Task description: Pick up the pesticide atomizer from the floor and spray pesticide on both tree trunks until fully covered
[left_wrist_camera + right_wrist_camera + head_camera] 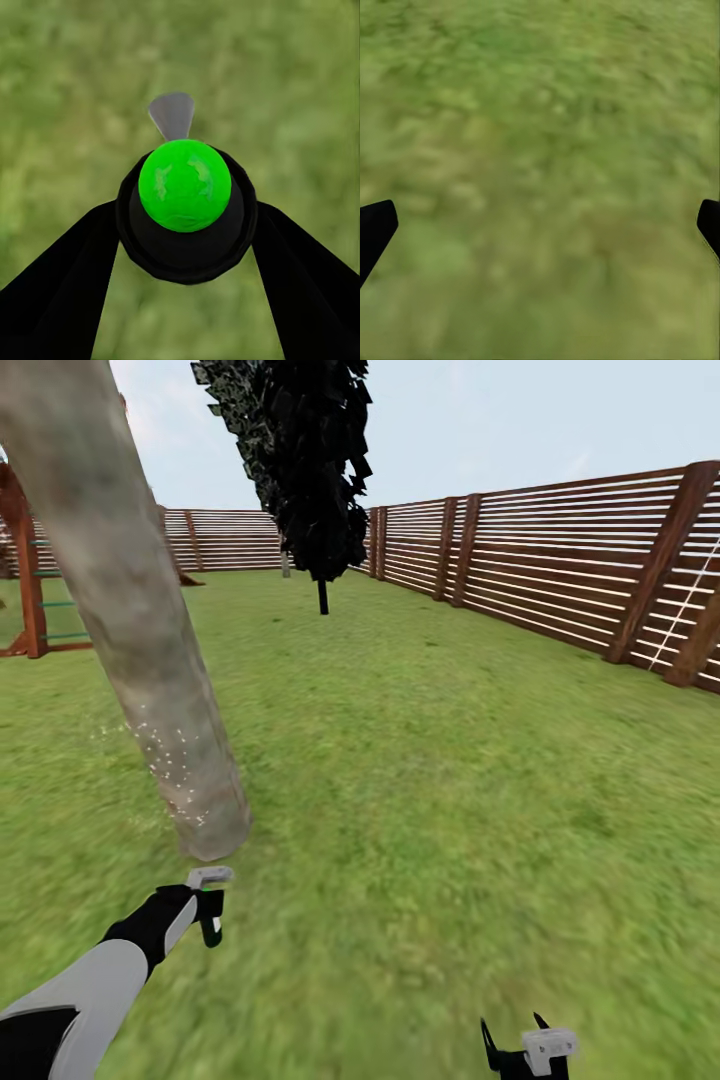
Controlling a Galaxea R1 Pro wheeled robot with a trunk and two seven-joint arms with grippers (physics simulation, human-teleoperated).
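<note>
Blocked at left of the head view by a thick leaning tree trunk (130, 630), its base planted just beyond the left gripper (208, 920), with whitish pesticide specks (160, 755) drifting low against it. Open grass floor (430, 780) across centre and right, unobstructed up to the narrow black tree (310, 470) at upper centre. Hemmed along the right by the slatted fence (560, 570), with a wooden play frame (30, 580) at far left.

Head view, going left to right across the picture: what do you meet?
Red-brown wooden play frame → leaning tree trunk with pesticide specks at its base, left pincer holding the atomizer just below → narrow black tree → right pincer at the bottom edge → slatted wooden fence.
</note>
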